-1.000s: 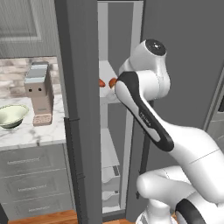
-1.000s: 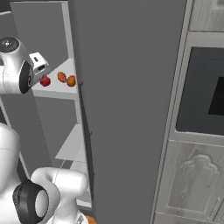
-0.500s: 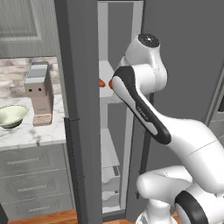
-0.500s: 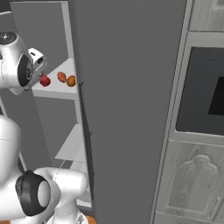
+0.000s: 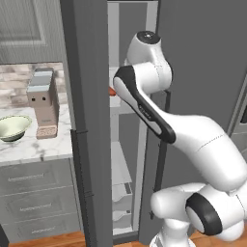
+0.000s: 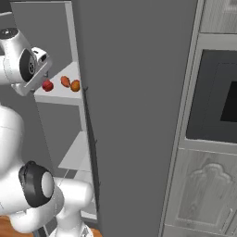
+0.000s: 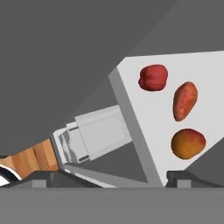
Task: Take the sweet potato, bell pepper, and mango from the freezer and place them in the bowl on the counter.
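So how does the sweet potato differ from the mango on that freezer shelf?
The sweet potato is long with tapered ends; the mango is a rounder oval. The sweet potato is dull reddish-orange; the mango is brighter orange with a red blush. Both lie loose on the same pale shelf, apart from each other and similar in size.

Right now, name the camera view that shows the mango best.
The hand view: the mango lies unobstructed on the freezer shelf, beside the sweet potato, with its orange skin clear. The right base view shows it small at the shelf's edge. In the left base view, I cannot pick it out.
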{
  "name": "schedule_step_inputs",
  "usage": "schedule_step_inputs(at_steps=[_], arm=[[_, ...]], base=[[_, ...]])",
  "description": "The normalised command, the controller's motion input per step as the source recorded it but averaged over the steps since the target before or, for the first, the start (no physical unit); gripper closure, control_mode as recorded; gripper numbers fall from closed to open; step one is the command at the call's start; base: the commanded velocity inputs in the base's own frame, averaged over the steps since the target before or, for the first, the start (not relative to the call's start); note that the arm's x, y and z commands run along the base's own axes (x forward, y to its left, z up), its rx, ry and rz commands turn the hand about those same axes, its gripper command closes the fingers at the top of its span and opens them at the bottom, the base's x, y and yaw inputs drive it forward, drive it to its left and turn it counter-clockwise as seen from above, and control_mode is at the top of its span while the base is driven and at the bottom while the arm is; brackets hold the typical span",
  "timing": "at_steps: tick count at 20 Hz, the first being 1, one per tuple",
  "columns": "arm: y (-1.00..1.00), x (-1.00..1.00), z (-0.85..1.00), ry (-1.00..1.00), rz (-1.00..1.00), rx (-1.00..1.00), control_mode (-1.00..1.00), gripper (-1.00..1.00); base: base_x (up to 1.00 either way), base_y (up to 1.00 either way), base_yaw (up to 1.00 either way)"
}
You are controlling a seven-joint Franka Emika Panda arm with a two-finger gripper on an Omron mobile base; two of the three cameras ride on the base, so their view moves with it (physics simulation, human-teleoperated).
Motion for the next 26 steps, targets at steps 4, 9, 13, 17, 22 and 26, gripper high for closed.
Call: schedule_step_inputs(at_steps=[4,9,13,17,22,26], arm=[[0.0,0.55,-0.13,0.13,0.0,0.04,-1.0,-1.0],[0.0,0.37,-0.02,0.06,0.0,0.0,-1.0,-1.0],[0.01,0.38,-0.05,0.03,0.0,-0.01,-1.0,-1.0],[0.0,0.38,-0.16,0.04,0.0,0.0,-1.0,-1.0],[0.06,0.43,-0.31,0.06,0.0,0.0,-1.0,-1.0],[0.08,0.39,-0.07,0.01,0.0,0.0,-1.0,-1.0]], base=[[0.0,0.0,0.0],[0.0,0.0,0.0],[0.0,0.0,0.0],[0.0,0.0,0.0],[0.0,0.0,0.0],[0.0,0.0,0.0]])
